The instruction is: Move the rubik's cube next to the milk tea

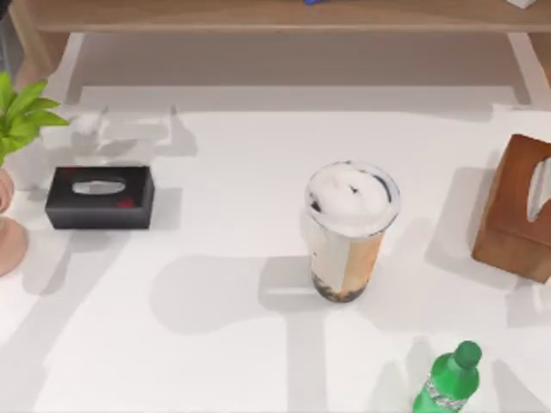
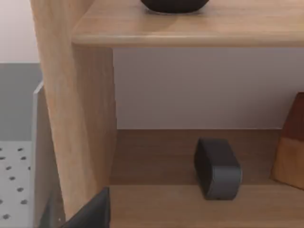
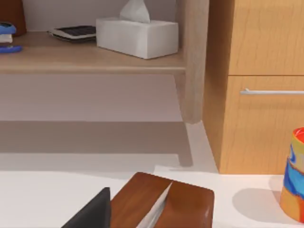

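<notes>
The milk tea [image 1: 349, 231] is found upright at table centre, flanked by a black tissue box [image 1: 100, 197] at left, a wooden tissue box [image 1: 516, 209] at right and a green bottle [image 1: 448, 379] near the front edge; jaw states cannot be told.

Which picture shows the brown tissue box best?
The top view shows the brown tissue box best: you see part of its top and slot, and where it stands at the table's right edge. The right wrist view catches its far end close up. The left wrist view looks at wooden shelves.
</notes>
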